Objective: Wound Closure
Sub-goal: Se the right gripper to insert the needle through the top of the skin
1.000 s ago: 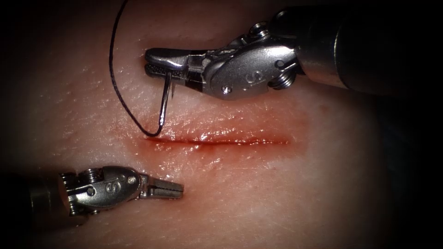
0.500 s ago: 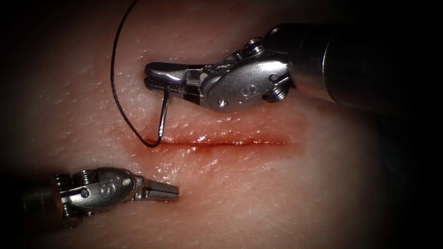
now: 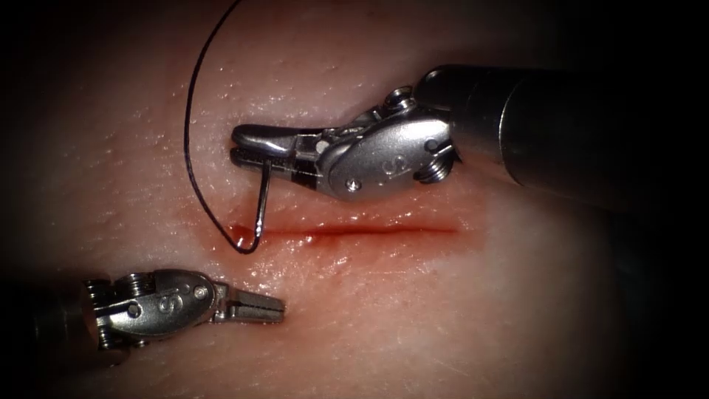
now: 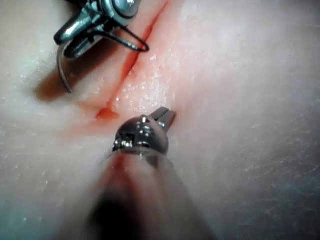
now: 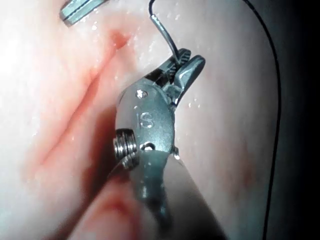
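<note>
right tool [image 3: 247, 145]: polished metal, glossy; jaw faces look finely ridged
left tool [image 3: 275, 304]: same bright metal, ridged jaws
shafts: smooth, dark, satin sheen
needle [image 3: 262, 198]: thin shiny steel, smooth
thread [image 3: 193, 148]: dark, matt, thin strand
tissue [image 3: 458, 310]: pale, moist, pebbly skin, wet glints
cut [image 3: 354, 230]: glossy with red fluid [image 3: 238, 235]

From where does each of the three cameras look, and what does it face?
Endoscope view: above and in front of the cut; both tools, the right tool holding the needle near its middle.
Left wrist view: along the left shaft at the left tool, which holds nothing.
Right wrist view: along the right shaft at its jaws shut on the needle.
Shared: cut, needle, thread.
</note>
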`<state>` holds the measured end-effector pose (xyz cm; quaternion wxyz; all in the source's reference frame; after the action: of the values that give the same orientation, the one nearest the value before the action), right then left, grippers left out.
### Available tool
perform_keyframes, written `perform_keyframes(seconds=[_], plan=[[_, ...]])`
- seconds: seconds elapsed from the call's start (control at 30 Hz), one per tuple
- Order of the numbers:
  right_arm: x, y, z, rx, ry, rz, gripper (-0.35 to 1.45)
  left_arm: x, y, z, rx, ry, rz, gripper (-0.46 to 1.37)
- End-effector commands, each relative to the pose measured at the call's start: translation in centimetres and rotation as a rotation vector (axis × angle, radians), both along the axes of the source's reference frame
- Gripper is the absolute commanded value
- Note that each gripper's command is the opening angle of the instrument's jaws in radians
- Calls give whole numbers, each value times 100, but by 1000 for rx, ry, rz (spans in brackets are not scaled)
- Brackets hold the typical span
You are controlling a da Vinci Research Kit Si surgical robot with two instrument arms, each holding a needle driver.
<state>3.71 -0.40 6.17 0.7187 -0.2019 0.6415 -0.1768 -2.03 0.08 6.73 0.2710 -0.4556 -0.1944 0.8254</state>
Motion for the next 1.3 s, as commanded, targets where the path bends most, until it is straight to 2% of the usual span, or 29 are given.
perform_keyframes(seconds=[0.03, 0.4, 0.67, 0.77, 0.8, 0.9, 1.1, 1.3], plan=[[0, -5, 4, 14, -7, -5, -35, 0, 2, 0, -3, -6, -1, -33], [1, -21, 22, 116, -41, -13, -35, 1, 7, -2, -18, -3, -20, -34], [0, -16, 26, 202, -52, 24, -35, 4, 8, 0, -21, -4, -25, -20], [0, -14, 29, 240, -57, 45, -35, 6, 10, 1, -28, 1, -45, -25], [0, -11, 29, 260, -59, 55, -35, 7, 12, 1, -35, 2, -50, -30], [0, -1, 24, 277, -42, 85, -35, 7, 13, 4, -35, 1, -53, -26], [5, 28, 2, 345, -25, 133, -35, 10, 14, 10, -42, 19, -65, -35], [17, 46, -4, 441, -7, 175, -35, 11, 12, 13, -51, 23, -64, -35]])
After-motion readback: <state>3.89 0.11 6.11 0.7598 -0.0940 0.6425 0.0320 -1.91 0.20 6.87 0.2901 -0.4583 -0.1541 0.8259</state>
